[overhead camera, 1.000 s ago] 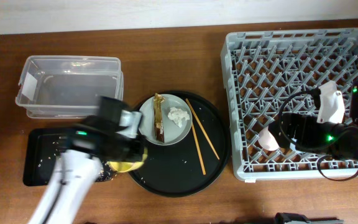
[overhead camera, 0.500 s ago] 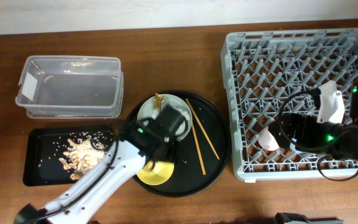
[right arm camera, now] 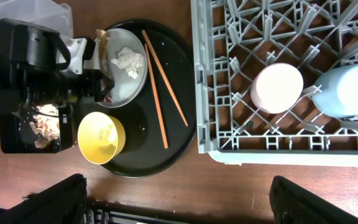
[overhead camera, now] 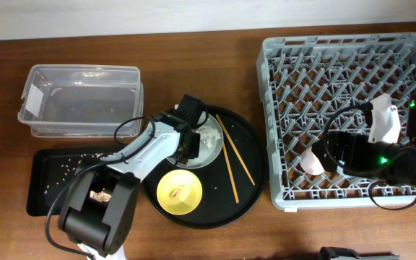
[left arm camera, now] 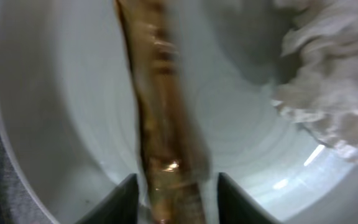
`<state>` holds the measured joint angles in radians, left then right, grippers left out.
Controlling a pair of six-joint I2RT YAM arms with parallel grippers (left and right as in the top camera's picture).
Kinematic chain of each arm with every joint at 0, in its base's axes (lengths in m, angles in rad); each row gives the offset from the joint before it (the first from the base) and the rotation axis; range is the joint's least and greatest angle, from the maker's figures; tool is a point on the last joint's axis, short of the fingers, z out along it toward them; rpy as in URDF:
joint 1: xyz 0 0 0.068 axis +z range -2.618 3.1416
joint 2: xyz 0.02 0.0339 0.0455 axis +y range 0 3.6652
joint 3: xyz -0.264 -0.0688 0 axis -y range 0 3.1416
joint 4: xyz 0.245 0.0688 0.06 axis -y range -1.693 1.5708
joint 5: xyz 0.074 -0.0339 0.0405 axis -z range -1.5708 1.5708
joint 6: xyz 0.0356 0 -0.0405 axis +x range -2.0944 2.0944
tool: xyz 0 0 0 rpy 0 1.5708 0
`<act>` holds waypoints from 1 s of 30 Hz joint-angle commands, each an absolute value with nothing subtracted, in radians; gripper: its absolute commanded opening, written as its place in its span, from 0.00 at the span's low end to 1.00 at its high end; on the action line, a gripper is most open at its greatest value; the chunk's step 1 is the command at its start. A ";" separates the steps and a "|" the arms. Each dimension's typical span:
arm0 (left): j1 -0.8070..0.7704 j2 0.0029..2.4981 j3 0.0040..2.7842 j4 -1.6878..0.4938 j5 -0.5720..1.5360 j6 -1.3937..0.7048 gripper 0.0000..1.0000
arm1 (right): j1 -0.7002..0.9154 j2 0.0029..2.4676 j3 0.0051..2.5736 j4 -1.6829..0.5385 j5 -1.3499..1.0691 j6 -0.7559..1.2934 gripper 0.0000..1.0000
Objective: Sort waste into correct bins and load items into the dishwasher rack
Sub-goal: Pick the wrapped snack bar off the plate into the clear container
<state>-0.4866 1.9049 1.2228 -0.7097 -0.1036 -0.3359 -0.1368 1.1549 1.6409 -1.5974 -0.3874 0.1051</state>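
Observation:
My left gripper (left arm camera: 179, 202) is open low over the pale grey plate (left arm camera: 55, 93), jaws standing either side of the brown-gold wrapper (left arm camera: 160, 112) that lies between them. The crumpled white tissue (left arm camera: 328, 81) lies on the same plate to the right. In the overhead view the plate (overhead camera: 202, 153) sits on the round black tray, with the yellow bowl (overhead camera: 179, 191) upright in front of it and two chopsticks (overhead camera: 231, 160) beside it. Food scraps (overhead camera: 101, 193) lie in the flat black tray (overhead camera: 49, 180). My right gripper (right arm camera: 179, 205) is wide open and empty, high over the rack's front edge.
The clear tub (overhead camera: 81, 101) stands at the back left. The grey dishwasher rack (overhead camera: 338, 72) fills the right side and holds the pink cup (right arm camera: 279, 87) and the blue cup (right arm camera: 347, 90). The round black tray (overhead camera: 248, 191) lies between the bins and the rack.
My left arm swung right from the flat black tray, left the yellow bowl upright on the round tray, and came down over the wrapper on the plate. The right arm has not moved.

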 commanded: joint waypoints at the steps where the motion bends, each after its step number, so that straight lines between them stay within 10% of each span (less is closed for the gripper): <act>1: -0.487 1.886 1.264 -0.749 -0.094 -0.324 0.00 | -0.130 1.154 1.648 -1.598 -0.393 0.109 0.94; 14: -0.165 1.819 1.631 -1.052 -0.358 -0.380 0.00 | -0.130 1.154 1.648 -1.599 -0.393 0.109 0.94; 20: 0.000 1.886 1.660 -0.949 -0.070 -0.312 0.51 | -0.130 1.154 1.648 -1.602 -0.393 0.109 0.94; 30: -0.303 1.909 1.690 -1.089 -0.001 -0.236 0.62 | -0.130 1.154 1.648 -1.609 -0.393 0.109 0.94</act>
